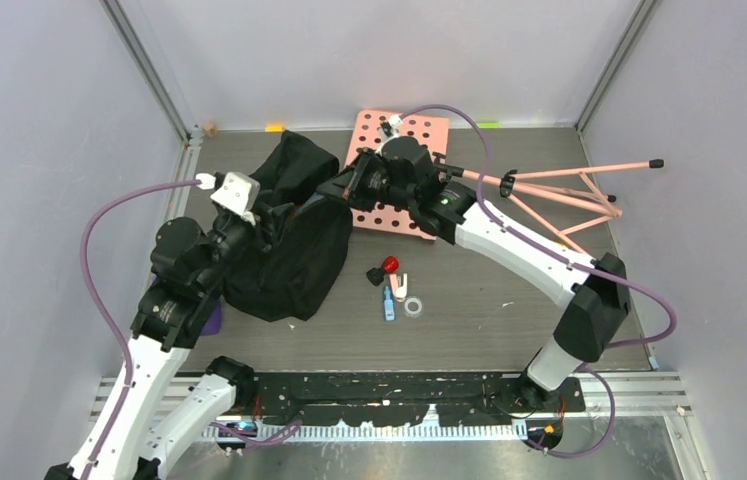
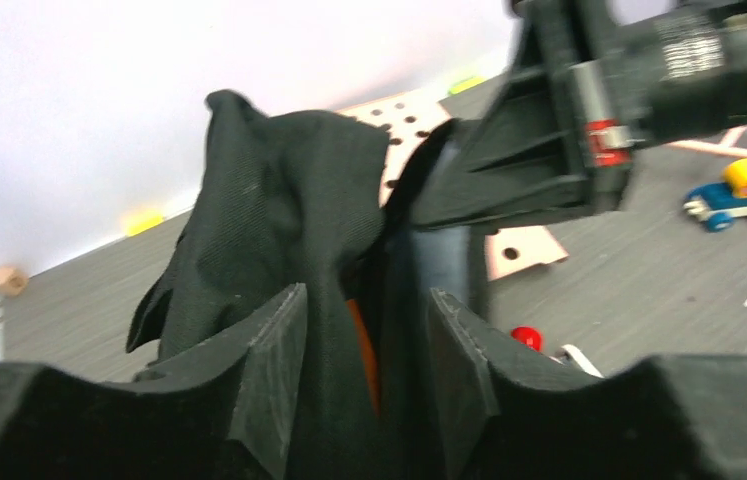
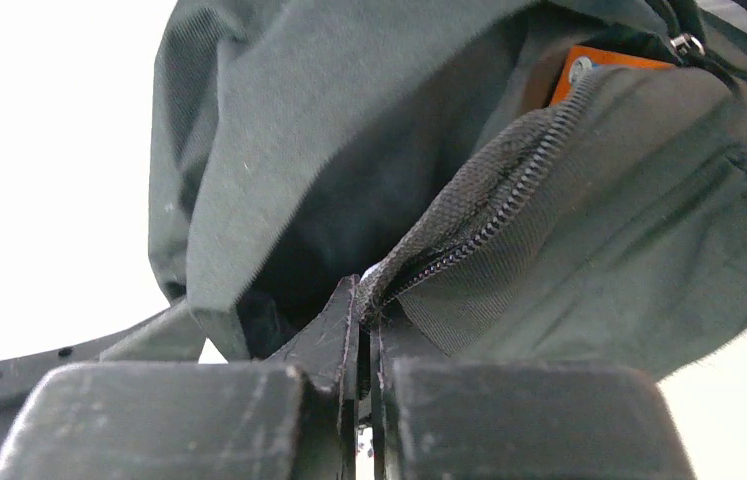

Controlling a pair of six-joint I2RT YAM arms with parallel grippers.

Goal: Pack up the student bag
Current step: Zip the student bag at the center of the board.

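Note:
The student bag (image 1: 294,250), a big black soft backpack, lies slumped at the table's left middle. My right gripper (image 1: 337,188) reaches in from the right and is shut on the bag's zipper edge (image 3: 469,215); in the right wrist view the jaws pinch the zipper tape at the gripper (image 3: 364,300). My left gripper (image 2: 364,375) is at the bag's left side (image 1: 259,215), with its jaws apart. Loose black fabric of the bag (image 2: 279,210) runs between the left fingers (image 2: 269,370) without being pinched. An orange patch (image 3: 589,65) shows inside the bag.
A pink pegboard (image 1: 404,175) lies behind the bag, and a pink folding rack (image 1: 569,195) lies to its right. Small items sit to the right of the bag: a red-capped piece (image 1: 390,264), a blue piece (image 1: 388,306), a white ring (image 1: 414,306). A blue and yellow toy car (image 2: 739,190) stands nearby.

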